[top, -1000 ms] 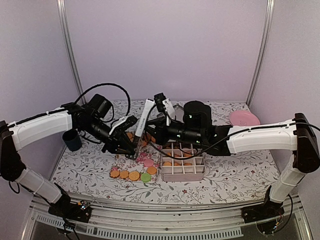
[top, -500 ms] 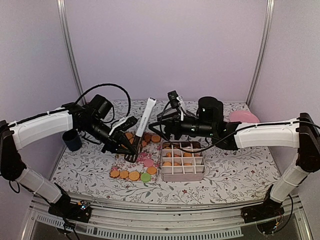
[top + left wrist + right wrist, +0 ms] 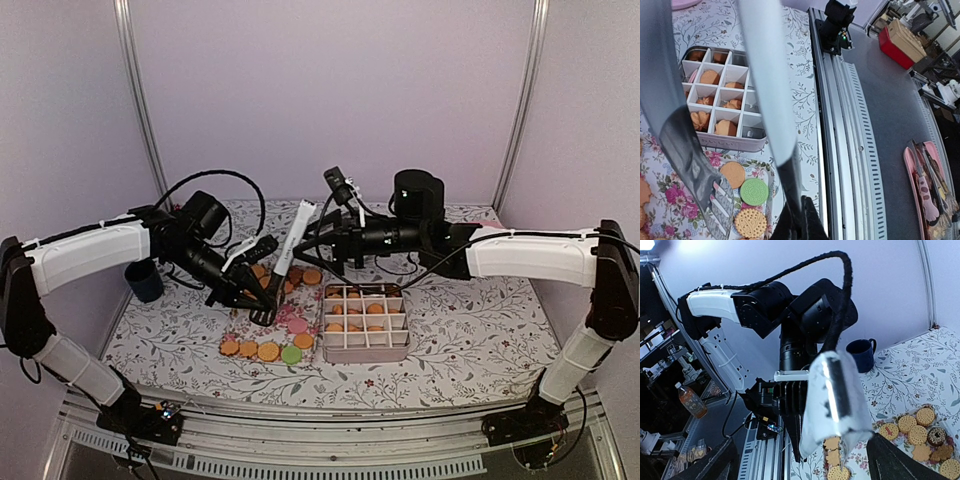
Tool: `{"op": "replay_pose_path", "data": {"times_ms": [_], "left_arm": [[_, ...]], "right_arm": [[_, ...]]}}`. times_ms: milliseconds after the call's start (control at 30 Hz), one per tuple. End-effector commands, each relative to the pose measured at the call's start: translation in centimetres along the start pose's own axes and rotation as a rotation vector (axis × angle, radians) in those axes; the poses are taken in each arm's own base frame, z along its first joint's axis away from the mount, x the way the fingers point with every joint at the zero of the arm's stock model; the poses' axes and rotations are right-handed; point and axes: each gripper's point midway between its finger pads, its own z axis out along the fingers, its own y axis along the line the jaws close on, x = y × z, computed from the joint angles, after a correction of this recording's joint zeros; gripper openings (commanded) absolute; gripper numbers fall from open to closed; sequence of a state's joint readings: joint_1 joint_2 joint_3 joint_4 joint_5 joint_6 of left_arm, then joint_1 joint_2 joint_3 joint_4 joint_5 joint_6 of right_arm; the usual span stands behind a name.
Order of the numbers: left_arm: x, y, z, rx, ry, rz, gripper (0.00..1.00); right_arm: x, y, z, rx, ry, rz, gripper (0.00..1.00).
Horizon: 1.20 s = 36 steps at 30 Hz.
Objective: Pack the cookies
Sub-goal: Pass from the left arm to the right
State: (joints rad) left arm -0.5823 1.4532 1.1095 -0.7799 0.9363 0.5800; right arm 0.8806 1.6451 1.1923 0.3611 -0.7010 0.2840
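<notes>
Orange-golden cookies (image 3: 267, 351) lie loose in a cluster on the flowered worktop (image 3: 470, 330), just left of a white gridded tray (image 3: 366, 353). One green cookie (image 3: 291, 354) sits in the near row and a pink one (image 3: 297, 325) lies beside the tray's left wall. More orange cookies fill several of the tray's cells.

The left end effector (image 3: 252, 286) is clenched on a pair of tongs (image 3: 292, 232). It grips them low down, so the white handle slants up and away toward the back wall. The left wrist view shows the tongs' slotted grey tip (image 3: 716, 202) in the air above the loose cookies. The tip touches none of them.

The right end effector (image 3: 322, 250) hangs above the worktop behind the tray, close to the tongs' upper end. It is released. In its wrist view the dark fingers (image 3: 905, 460) stand spread wide and grasp nothing. A navy mug (image 3: 144, 280) stands at the left edge of the worktop, well apart from the cookies.
</notes>
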Motion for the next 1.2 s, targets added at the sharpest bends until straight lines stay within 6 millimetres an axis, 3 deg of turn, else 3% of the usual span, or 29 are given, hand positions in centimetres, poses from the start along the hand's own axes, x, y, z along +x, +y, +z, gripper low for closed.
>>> {"op": "replay_pose_path", "data": {"times_ms": [0,200,433,633,833,1000,1033,1167], "left_arm": [[-1.3,0.1,-0.4,-0.015,-0.016,0.037,0.00],[-1.2,0.1,-0.4,-0.021,-0.012,0.040,0.00],[-0.9,0.3,-0.4,-0.037,-0.001,0.046,0.00],[-0.8,0.4,-0.4,-0.042,0.002,0.046,0.00],[-0.6,0.3,-0.4,-0.045,0.005,0.049,0.00],[-0.5,0.5,-0.5,-0.060,0.012,0.049,0.00],[-0.6,0.6,-0.5,-0.067,0.014,0.049,0.01],[-0.5,1.5,-1.0,-0.117,0.031,0.030,0.29]], "right_arm": [[1.3,0.2,2.1,-0.034,0.054,0.009,0.86],[2.4,-1.1,3.4,0.012,0.070,0.037,0.73],[2.4,-1.3,3.9,0.033,0.063,0.047,0.49],[2.6,-1.4,4.9,0.031,0.058,0.073,0.55],[3.6,-1.3,5.5,0.004,0.072,0.107,0.49],[3.5,-1.2,5.0,0.023,0.068,0.106,0.27],[3.4,-1.2,4.8,0.037,0.063,0.102,0.27],[3.1,-2.1,3.5,0.139,0.041,0.072,0.25]]}}
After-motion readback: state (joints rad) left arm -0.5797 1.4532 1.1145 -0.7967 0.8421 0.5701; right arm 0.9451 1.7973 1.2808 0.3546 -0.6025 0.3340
